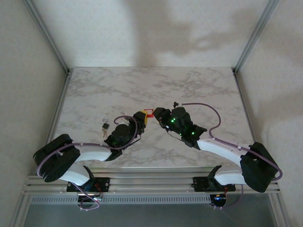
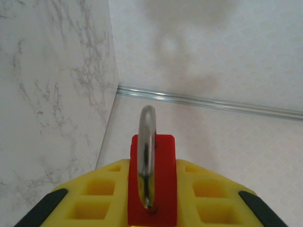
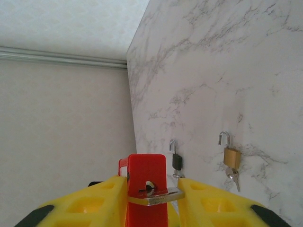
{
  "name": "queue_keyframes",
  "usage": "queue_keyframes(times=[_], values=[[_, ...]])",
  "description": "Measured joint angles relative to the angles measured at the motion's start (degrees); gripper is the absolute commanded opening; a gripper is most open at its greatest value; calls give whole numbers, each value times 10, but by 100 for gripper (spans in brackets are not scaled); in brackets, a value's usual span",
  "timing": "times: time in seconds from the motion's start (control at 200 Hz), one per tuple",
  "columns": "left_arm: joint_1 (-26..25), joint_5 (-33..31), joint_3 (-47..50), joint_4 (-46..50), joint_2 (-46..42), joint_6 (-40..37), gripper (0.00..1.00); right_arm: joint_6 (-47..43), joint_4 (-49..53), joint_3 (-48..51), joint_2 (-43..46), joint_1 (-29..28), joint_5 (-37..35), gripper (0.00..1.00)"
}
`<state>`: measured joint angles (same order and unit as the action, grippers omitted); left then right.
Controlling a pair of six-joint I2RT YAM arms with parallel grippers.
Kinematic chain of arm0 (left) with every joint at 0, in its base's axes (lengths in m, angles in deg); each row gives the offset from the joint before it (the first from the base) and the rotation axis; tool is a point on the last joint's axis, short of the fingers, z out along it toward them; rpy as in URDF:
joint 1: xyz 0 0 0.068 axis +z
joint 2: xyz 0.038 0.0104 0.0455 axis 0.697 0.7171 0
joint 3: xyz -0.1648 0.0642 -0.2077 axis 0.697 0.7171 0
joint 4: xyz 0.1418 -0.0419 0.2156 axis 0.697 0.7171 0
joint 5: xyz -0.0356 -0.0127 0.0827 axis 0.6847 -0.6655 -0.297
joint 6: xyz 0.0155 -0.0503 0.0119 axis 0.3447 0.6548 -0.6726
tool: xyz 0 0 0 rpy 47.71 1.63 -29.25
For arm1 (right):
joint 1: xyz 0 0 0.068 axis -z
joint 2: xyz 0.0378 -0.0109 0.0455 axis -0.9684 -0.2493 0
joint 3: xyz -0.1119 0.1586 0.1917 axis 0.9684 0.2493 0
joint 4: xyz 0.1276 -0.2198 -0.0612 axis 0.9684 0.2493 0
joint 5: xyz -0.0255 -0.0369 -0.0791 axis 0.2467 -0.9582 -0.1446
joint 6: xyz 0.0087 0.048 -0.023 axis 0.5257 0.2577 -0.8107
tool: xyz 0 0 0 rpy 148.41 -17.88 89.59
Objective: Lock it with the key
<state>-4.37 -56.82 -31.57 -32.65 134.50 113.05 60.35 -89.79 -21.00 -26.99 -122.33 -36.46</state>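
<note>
Red padlock (image 2: pixel 152 187): held above the desk (image 1: pixel 199 90), clamped between the yellow fingers of the left pincer (image 2: pixel 152 201); shackle (image 2: pixel 147 146) seen edge-on, lower body cut off.
Key (image 3: pixel 156 195): seated in the keyhole, pinched by the closed right pincer (image 3: pixel 150 202); blade hidden.
Black padlock (image 3: pixel 176 161) and brass padlock (image 3: pixel 231 157): laid on the desk, shackles open.

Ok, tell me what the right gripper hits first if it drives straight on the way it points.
The red padlock. It sits directly ahead of the right gripper, which seems to pinch the key at its keyhole. The left gripper grips the padlock from behind, so contact would likely be immediate.
</note>
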Motion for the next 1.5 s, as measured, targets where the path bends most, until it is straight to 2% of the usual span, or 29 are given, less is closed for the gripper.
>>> queue_keyframes(times=[0.135,0.255,0.36,0.606,0.956,1.116,1.502], values=[[0,0,0,0,0,0,0,0,0,0,0,0,0,34],[0,0,0,1,0,0,0,0,0,0,0,0,-1,44],[0,0,0,3,0,0,0,2,-1,0,0,0,-4,47],[0,0,0,3,0,0,0,8,1,0,1,0,-4,42],[4,0,0,11,-2,0,0,45,37,0,22,0,-4,42],[4,0,1,21,-8,-1,0,56,40,0,22,0,-4,36],[4,0,1,42,-12,-12,0,62,38,-1,5,0,-3,29]])
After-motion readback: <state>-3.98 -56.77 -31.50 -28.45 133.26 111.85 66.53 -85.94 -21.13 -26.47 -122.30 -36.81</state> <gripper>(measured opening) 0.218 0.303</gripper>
